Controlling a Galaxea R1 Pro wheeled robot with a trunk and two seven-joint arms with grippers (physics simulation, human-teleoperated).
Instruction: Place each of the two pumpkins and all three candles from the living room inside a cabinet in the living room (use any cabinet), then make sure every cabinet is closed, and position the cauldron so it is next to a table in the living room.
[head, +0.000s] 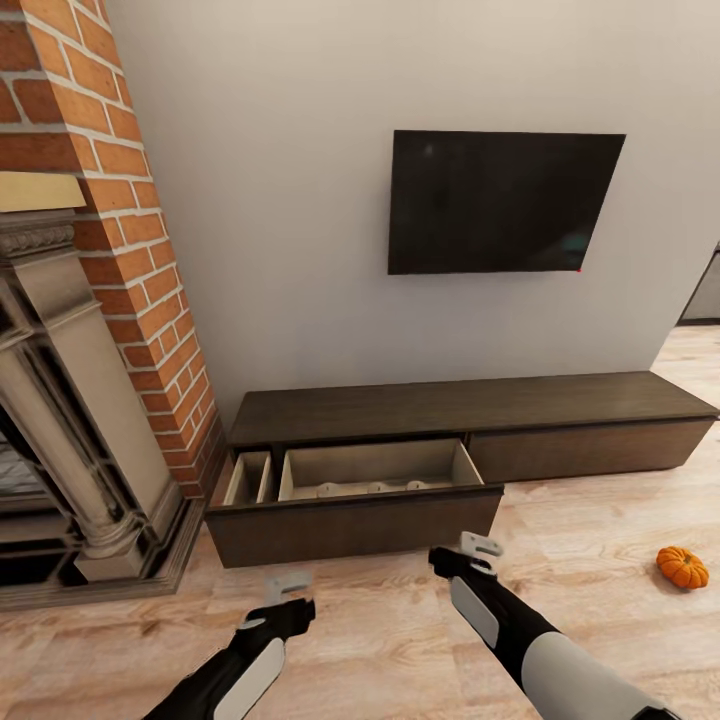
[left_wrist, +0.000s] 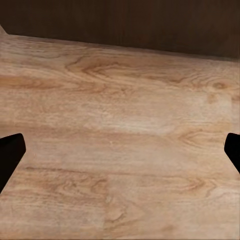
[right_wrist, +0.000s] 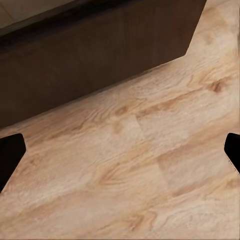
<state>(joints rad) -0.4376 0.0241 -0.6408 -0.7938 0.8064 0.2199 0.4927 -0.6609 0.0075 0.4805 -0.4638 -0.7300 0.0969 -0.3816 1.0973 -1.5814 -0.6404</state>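
Pumpkin (head: 683, 567) is lying on the floor at four o'clock of the cabinet (head: 470, 410), whose drawer (head: 355, 520) is standing pulled out, candles (head: 372, 488) showing inside. Both the left gripper (head: 285, 590) and right gripper (head: 478, 550) are hovering spread and empty; fetching that pumpkin probably comes next.

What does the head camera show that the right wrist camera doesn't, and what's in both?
Head view alone: a pumpkin on the floor to the right, the pulled-out drawer's light interior with candles along its front edge, a television and a brick fireplace. Right wrist view alone: a close look at the right gripper's open fingertips over bare planks. Both share the cabinet's dark front and the wooden floor.
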